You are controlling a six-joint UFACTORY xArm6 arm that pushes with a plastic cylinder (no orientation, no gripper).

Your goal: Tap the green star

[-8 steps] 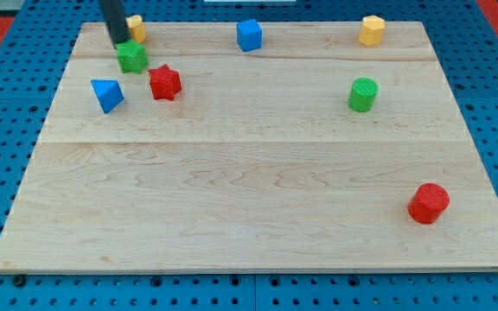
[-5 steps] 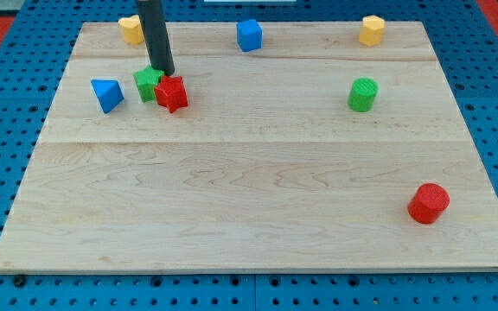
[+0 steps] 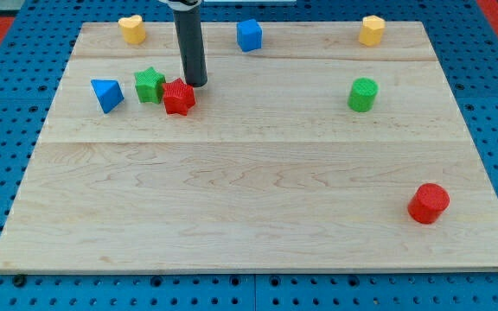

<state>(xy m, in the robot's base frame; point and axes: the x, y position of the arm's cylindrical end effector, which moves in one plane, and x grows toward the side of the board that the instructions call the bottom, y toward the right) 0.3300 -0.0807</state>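
Dark rod upright, my tip (image 3: 196, 84) on board

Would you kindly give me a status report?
My tip just right of red star block. Green star block beyond, touching it. Red star between them.

Bright, even overhead light, sharp focus across the wooden board (image 3: 258, 199), soft short shadows hugging each block toward six o'clock, faint sheen on the dark rod, no glare, no visible edge distortion

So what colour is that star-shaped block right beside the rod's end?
Red star, seen in the camera view.
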